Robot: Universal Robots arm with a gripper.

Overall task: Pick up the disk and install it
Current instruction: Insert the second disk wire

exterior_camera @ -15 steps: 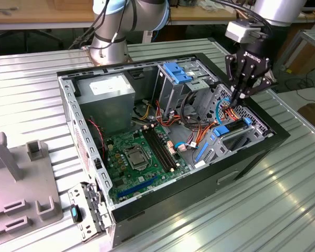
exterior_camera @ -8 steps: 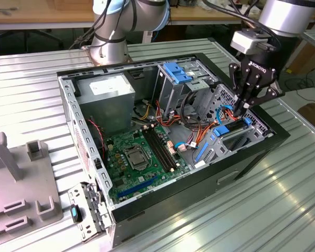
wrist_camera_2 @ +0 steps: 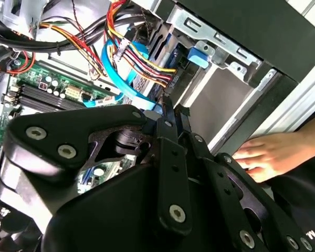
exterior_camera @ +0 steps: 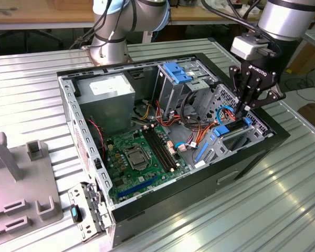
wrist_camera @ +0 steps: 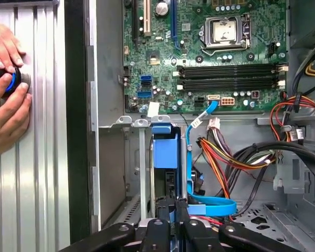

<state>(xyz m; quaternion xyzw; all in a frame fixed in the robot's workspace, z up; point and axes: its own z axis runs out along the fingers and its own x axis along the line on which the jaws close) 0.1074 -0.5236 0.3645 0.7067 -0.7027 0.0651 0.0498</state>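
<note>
Tool [exterior_camera: 245,111] pinched narrow on disk [wrist_camera: 165,152] | disk edge-on in bay, mostly hidden

White lettering, a maker's mark, stands on the gripper [exterior_camera: 243,111]; the label [exterior_camera: 109,84] on the grey box [exterior_camera: 106,102] is illegible.

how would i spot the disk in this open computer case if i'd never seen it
Start at the open computer case and go to its end at the exterior view's right, where the gripper reaches in. The disk stands on edge in the drive bay under the fingertips. Its bright blue frame sets it apart from the green board and the loose coloured cables.
</note>
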